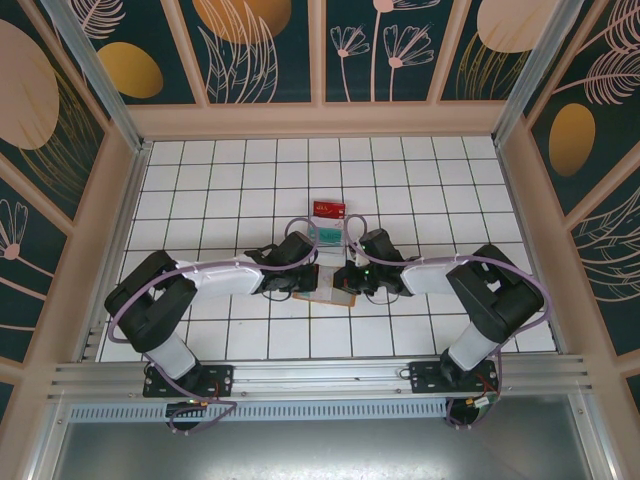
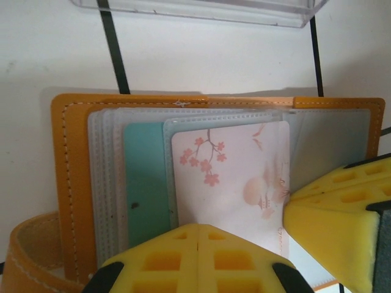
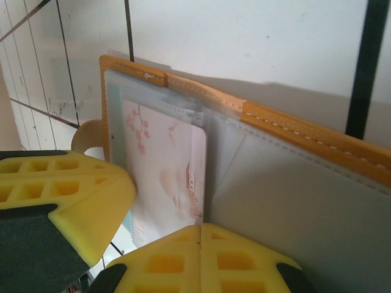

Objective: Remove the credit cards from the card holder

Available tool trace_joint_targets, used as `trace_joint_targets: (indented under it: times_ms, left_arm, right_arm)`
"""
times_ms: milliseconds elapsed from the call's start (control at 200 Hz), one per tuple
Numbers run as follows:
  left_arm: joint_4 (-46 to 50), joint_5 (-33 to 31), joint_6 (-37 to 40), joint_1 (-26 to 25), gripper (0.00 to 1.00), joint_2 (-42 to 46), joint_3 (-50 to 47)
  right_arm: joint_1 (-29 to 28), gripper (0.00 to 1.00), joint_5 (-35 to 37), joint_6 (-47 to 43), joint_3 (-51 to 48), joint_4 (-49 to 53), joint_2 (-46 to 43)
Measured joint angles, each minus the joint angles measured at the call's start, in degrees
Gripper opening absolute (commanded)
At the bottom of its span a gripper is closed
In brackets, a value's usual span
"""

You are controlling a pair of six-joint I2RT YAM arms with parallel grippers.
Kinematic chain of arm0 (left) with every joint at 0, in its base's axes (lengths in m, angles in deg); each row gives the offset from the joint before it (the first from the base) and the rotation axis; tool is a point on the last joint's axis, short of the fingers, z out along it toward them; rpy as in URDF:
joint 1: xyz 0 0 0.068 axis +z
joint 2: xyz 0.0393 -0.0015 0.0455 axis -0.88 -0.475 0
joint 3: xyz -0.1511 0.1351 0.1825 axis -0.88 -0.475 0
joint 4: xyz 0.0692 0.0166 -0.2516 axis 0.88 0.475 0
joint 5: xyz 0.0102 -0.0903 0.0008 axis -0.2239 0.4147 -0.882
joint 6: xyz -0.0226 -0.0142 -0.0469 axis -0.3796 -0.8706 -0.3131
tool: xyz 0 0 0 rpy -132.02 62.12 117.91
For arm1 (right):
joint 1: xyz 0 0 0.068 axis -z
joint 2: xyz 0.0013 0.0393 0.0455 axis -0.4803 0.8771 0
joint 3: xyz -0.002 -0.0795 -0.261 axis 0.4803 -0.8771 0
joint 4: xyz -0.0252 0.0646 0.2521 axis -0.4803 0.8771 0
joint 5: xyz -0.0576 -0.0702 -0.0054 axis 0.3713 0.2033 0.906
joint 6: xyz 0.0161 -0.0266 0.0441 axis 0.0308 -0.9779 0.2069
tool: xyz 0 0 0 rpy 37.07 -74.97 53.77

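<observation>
While both jaw pairs sit closed on something thin, left gripper (image 2: 197, 256) presses the near end of the blossom card (image 2: 232, 177) inside the card holder (image 2: 67, 152), long axis running ahead; right gripper (image 3: 201, 256) crowds alongside.

The left arm (image 1: 215, 275) and right arm (image 1: 440, 275) have black joints, white links and lilac cables (image 1: 200, 264) trailing to the rail (image 1: 320, 378); the fingers (image 2: 165, 256) are yellow blocks with square pockets.
</observation>
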Motion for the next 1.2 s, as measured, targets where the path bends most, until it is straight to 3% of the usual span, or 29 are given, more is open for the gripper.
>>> trace_joint_targets:
  times_ms: [681, 761, 1001, 1196]
  left_arm:
    - [1.6, -2.9, 0.0, 0.0, 0.0, 0.3, 0.1]
    - [1.6, -2.9, 0.0, 0.0, 0.0, 0.3, 0.1]
    - [1.6, -2.9, 0.0, 0.0, 0.0, 0.3, 0.1]
    - [1.5, -2.9, 0.0, 0.0, 0.0, 0.3, 0.1]
  right_arm:
    - [1.0, 0.0, 1.7, 0.2, -1.1, 0.4, -1.7]
    - [1.4, 0.17, 1.6, 0.2, -1.3, 0.4, -1.8]
    - [1.0, 0.21, 0.7, 0.6, -1.3, -1.3, -1.2]
    - [1.0, 0.0, 0.0, 1.6, -1.2, -3.2, 0.3]
